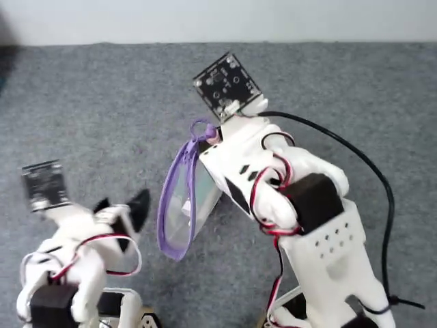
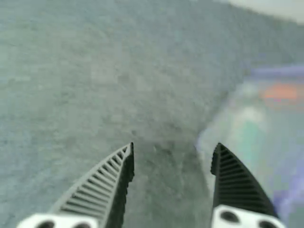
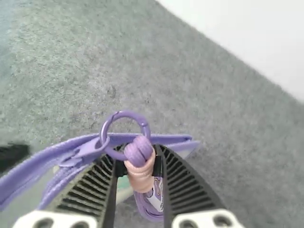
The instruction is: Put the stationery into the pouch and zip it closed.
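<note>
Grey carpet-like matting [image 1: 82,102] covers the table, with a pale wall [image 1: 205,20] along the far edge, and in the middle of it all stands the pouch [image 1: 179,198]: clear sides, purple zip trim, seen edge-on from the high view. Its purple edging traces a long, narrow loop from up by the right arm down toward the near side. The right gripper [image 3: 137,166] is clenched, and look at what it has: the cord charm [image 3: 138,159], a purple knot over a peach-coloured piece, pinched between the two black ribbed fingers [image 3: 95,190]. Just above that hangs the purple ring [image 3: 124,135], linked to the zip [image 3: 61,154], which runs away along the pouch's edge. Over on the other side, the left gripper [image 2: 174,152] is spread wide with nothing between its fingers, well above the matting and just beside the pouch, whose blurred clear wall [image 2: 266,137] shows an orange patch [image 2: 280,91] and something pale green inside; what those items are I cannot tell. From above, that left gripper [image 1: 123,208] points toward the pouch's flat side without touching it. A black cable [image 1: 369,171] arcs off the right arm.
</note>
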### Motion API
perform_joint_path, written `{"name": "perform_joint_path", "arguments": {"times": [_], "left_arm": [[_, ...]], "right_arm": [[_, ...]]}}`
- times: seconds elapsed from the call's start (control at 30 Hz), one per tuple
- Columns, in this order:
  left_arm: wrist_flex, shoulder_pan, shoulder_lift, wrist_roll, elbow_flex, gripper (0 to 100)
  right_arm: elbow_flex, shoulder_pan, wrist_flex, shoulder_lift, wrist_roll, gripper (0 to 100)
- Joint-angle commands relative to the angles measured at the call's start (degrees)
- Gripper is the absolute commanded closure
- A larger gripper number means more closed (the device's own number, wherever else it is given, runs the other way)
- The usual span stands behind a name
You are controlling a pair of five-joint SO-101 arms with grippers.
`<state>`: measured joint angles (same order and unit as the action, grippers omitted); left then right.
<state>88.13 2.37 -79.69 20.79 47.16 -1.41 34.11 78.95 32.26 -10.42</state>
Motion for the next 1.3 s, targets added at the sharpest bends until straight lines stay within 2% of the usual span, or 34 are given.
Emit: {"name": "perform_joint_path", "arguments": {"times": [0.0, 0.17, 0.3, 0.43, 0.73, 1.0, 1.27], "left_arm": [[-1.49, 12.57, 0.0, 0.26, 0.04, 75], [-4.84, 29.19, 0.35, 4.4, 2.77, 82], [-11.87, 35.69, 0.35, 6.95, 7.43, 82], [-18.2, 35.96, 0.35, 7.03, 11.38, 82], [-20.84, 35.87, 0.35, 7.12, 13.93, 82], [-21.8, 32.97, 0.35, 7.21, 13.93, 82], [-23.12, 33.14, 0.35, 7.12, 13.93, 82]], "right_arm": [[-1.14, 1.8, 1.98, 2.68, -1.23, 99.1], [-6.33, 4.18, 5.93, 1.71, -1.05, 99.1], [-13.8, 4.09, 13.85, -2.07, -1.05, 99.1], [-21.1, 4.0, 24.04, -5.05, -1.05, 99.1], [-22.15, 2.68, 23.87, -4.26, -2.02, 99.1], [-22.59, -3.91, 23.78, -2.15, -13.45, 99.1], [-22.51, -3.82, 23.78, 0.84, -29.01, 99.1]]}}
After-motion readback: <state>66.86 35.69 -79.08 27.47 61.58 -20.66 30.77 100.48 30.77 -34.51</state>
